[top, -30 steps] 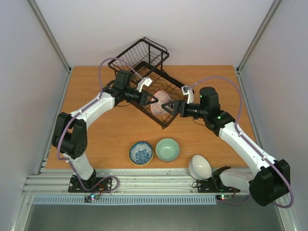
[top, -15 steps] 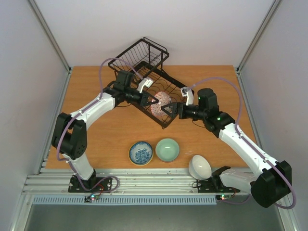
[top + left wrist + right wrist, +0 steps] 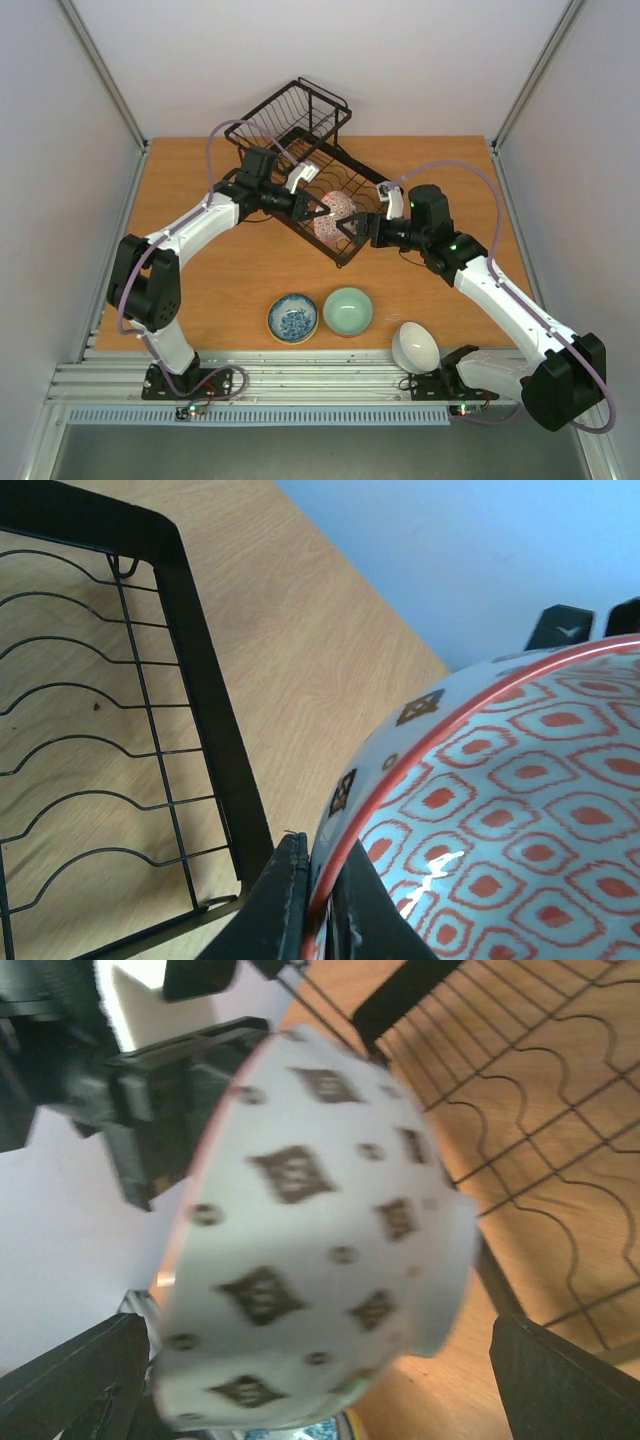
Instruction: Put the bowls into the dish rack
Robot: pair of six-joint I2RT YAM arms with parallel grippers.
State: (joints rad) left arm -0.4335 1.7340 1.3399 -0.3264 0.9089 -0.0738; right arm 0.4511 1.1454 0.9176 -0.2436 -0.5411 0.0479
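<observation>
A pink-red patterned bowl hangs tilted over the near end of the black wire dish rack. My left gripper is shut on its rim; in the left wrist view the fingers pinch the red edge of the bowl. My right gripper is open, right at the bowl's other side. Seen from the right wrist, the bowl's white outside fills the space between the spread fingers. On the table in front sit a blue-and-white bowl, a pale green bowl and a white bowl.
The rack lies diagonally across the table, its raised basket at the far end and its curved dividers below the held bowl. The white bowl leans at the table's near edge by the right arm's base. Grey walls close in both sides.
My right gripper has barely moved, still beside the held bowl. The left gripper and bowl have shifted slightly right. The three bowls on the table have not moved.
</observation>
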